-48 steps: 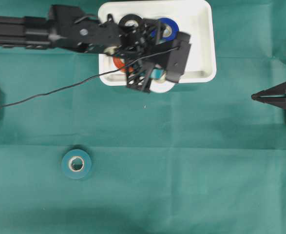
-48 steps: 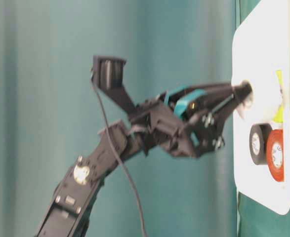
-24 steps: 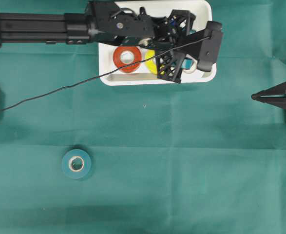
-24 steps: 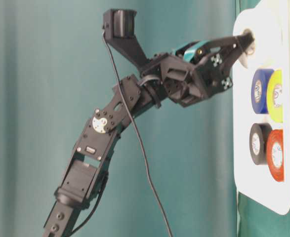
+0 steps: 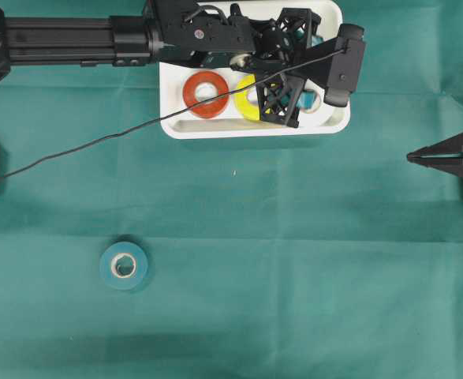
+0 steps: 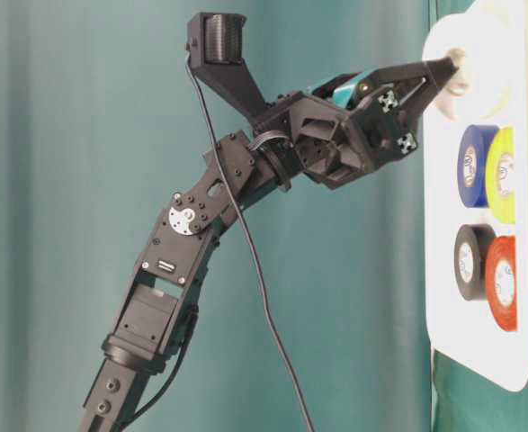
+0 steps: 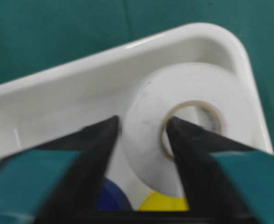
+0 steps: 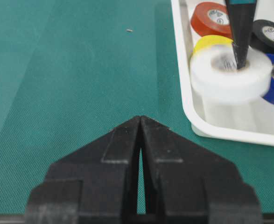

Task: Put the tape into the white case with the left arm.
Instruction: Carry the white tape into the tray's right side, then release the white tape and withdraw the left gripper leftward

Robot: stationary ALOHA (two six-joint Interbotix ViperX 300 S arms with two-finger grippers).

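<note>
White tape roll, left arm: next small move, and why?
Probably lift the left gripper straight up and clear. The white tape roll already lies inside the white case in its corner, and the jaws stand parted astride its wall, one finger in the core, so pulling sideways would likely drag it.

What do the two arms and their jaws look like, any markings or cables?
Left arm: black angular links, silver screws, thin black cable trailing off. Left gripper: pointed black jaws with teal bands. Right gripper: plain black, tapered jaws, no bands.
</note>
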